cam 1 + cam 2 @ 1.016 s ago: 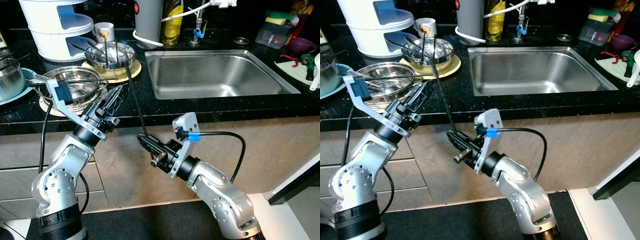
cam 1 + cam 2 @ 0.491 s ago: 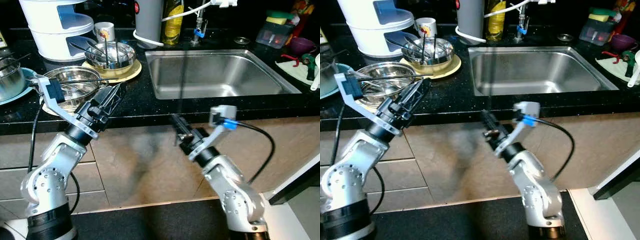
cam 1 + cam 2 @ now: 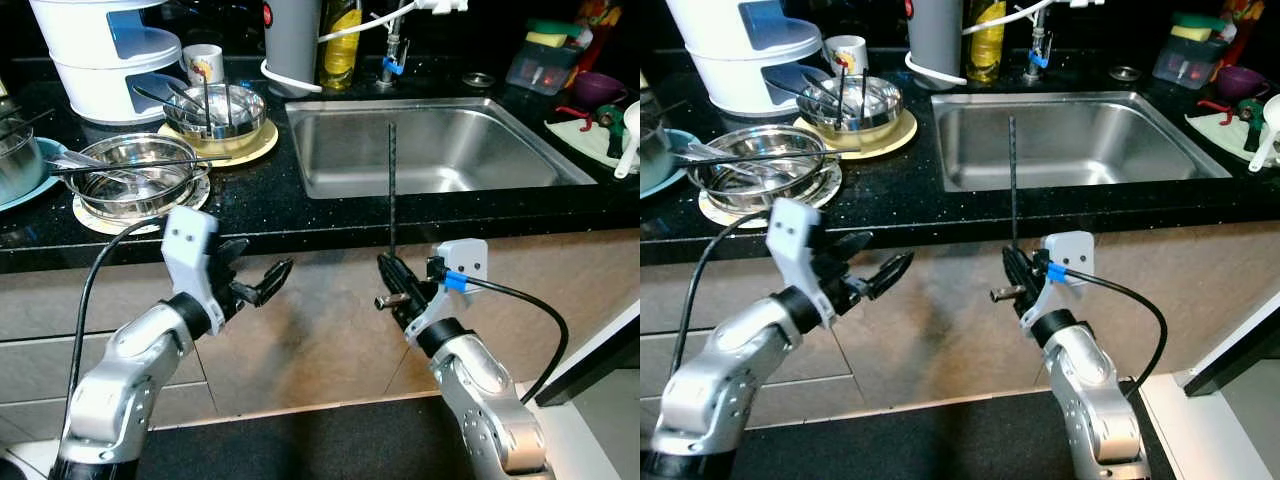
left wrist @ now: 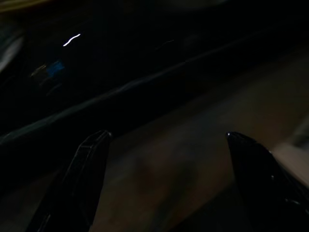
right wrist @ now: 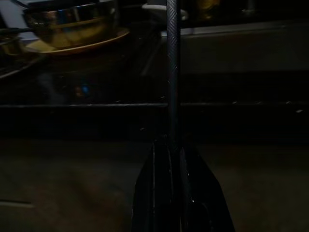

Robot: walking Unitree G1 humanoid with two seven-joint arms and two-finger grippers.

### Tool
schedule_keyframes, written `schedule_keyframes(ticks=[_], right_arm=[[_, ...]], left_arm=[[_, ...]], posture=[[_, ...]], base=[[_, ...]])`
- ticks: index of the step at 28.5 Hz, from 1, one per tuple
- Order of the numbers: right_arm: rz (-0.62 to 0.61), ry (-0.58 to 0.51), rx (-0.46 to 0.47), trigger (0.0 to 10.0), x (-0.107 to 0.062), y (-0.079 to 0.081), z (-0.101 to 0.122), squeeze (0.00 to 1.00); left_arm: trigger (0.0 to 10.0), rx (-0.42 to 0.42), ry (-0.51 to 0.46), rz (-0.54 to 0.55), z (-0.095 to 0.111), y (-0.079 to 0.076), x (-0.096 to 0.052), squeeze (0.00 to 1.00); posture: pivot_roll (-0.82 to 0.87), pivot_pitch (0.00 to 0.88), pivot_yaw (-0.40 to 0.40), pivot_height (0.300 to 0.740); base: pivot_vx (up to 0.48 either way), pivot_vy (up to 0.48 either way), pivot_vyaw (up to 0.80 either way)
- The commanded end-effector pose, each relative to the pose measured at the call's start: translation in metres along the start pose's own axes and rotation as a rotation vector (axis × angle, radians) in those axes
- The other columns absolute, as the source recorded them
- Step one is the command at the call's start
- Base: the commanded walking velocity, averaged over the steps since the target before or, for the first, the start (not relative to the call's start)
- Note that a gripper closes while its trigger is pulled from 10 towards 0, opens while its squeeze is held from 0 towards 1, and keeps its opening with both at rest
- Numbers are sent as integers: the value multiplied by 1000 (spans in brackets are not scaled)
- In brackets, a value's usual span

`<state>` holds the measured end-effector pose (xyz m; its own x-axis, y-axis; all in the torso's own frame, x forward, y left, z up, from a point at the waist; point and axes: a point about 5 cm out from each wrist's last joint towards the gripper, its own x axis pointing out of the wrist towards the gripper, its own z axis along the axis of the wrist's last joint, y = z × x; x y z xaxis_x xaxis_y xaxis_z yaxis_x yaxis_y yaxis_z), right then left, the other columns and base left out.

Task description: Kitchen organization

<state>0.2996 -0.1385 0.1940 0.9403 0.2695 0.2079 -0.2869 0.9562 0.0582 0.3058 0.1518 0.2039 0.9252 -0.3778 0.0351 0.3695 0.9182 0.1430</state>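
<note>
While your right gripper [image 3: 392, 272] sits below the edge of the black counter [image 3: 300, 215], its two black fingers are pressed together on the lower end of a thin dark rod [image 3: 390, 185]. You can see the rod standing nearly upright from the fingertips, its top end rising in front of the steel sink [image 3: 430, 150]. From the right wrist camera the rod [image 5: 173, 67] runs straight up out of the closed fingers [image 5: 203, 193], with the counter edge behind it.

Your left gripper [image 3: 258, 272] is also below the counter edge, in front of the beige cabinet front [image 3: 320, 320], well apart from the right one. Its fingers are spread wide and hold nothing; the left wrist camera shows both fingertips [image 4: 91, 159] far apart in a dim picture.

On the counter to your left you have a steel bowl [image 3: 135, 175] on a pale mat with utensils lying across it, and behind it a smaller steel bowl [image 3: 222, 108] on a yellow plate, holding several utensils. A white appliance [image 3: 105, 50] and a mug [image 3: 203, 62] stand further back.
</note>
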Motion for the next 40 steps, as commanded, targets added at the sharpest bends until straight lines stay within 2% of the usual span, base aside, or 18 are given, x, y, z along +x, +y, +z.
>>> schedule_keyframes(ticks=[1, 3, 8, 9, 11, 16, 21, 25, 26, 27, 28, 30, 31, 32, 33, 34, 38, 40], right_arm=[[-16, -8, -25, 10000, 2, -2, -1, 0], [-17, -11, -44, 10000, 5, -1, 0, 0], [-18, -3, -53, 10000, 7, 0, -2, 0], [4, 25, -57, 10000, 4, 4, -9, 0], [14, 33, -56, 10000, 0, 5, -12, 0], [13, 31, -54, 10000, 0, 5, -12, 0], [11, 27, -31, 10000, 0, 4, -13, 0], [24, 34, -18, 10000, -1, 6, -14, 0], [55, 64, 11, 10000, -6, 8, -21, 0], [55, 64, 11, 10000, -6, 8, -21, 0], [92, 105, 62, 10000, -14, 10, -30, 0], [106, 122, 86, 10000, -17, 11, -35, 0], [152, 183, 142, 10000, -31, 10, -52, 0], [152, 183, 142, 10000, -31, 10, -52, 0], [162, 204, 152, 10000, -37, 10, -59, 0], [161, 230, 166, 10000, -44, 8, -68, 0], [143, 273, 186, 10000, -55, 5, -82, 0], [104, 313, 199, 10000, -68, 3, -98, 0]], left_arm=[[10000, -28, 1, 80, -3, 3, 3, 0], [10000, -61, -35, 119, 3, 3, 5, 0], [10000, -59, -50, 121, 5, -1, 6, 0], [10000, -48, -32, 70, -1, -8, 1, 0], [10000, -28, -24, 44, -3, -10, -2, 0], [10000, -23, -26, 43, -3, -10, -3, 0], [10000, -35, -23, 86, -4, -2, -1, 0], [10000, -39, -28, 76, -5, -4, -1, 0], [10000, -45, -7, 26, -11, -10, -6, 0], [10000, -45, -7, 26, -11, -10, -6, 0], [10000, -16, 33, -78, -21, -18, -12, 0], [10000, 3, 49, -120, -25, -22, -15, 0], [10000, 49, 144, -273, -42, -31, -28, 0], [10000, 49, 144, -273, -42, -31, -28, 0], [10000, 59, 180, -322, -49, -34, -33, 0], [10000, 62, 218, -335, -57, -34, -38, 0], [10000, 35, 265, -299, -70, -31, -41, 0], [10000, 4, 337, -219, -88, -26, -45, 0]], posture=[[-86, 156, -36, 740], [-88, 160, -36, 740], [-88, 160, -36, 740], [-87, 170, -37, 740], [-87, 170, -37, 740], [-87, 175, -36, 740], [-87, 178, -35, 740], [-89, 178, -34, 740], [-89, 180, -36, 740], [-89, 180, -36, 740], [-89, 181, -37, 740], [-89, 181, -37, 740], [-86, 182, -37, 740], [-86, 182, -37, 740], [-86, 182, -37, 740], [-85, 183, -37, 740], [-86, 183, -36, 740], [-86, 183, -36, 740]], base=[[0, 0, 0], [0, 0, 0], [0, 0, 0], [0, 0, 0], [0, 0, 0], [0, 0, 0], [0, 0, 0], [0, 0, 0], [0, 0, 0], [0, 0, 0], [0, 0, 0], [0, 0, 0], [0, 0, 0], [0, 0, 0], [0, 0, 0], [0, 0, 0], [0, 0, 0], [0, 0, 0]])
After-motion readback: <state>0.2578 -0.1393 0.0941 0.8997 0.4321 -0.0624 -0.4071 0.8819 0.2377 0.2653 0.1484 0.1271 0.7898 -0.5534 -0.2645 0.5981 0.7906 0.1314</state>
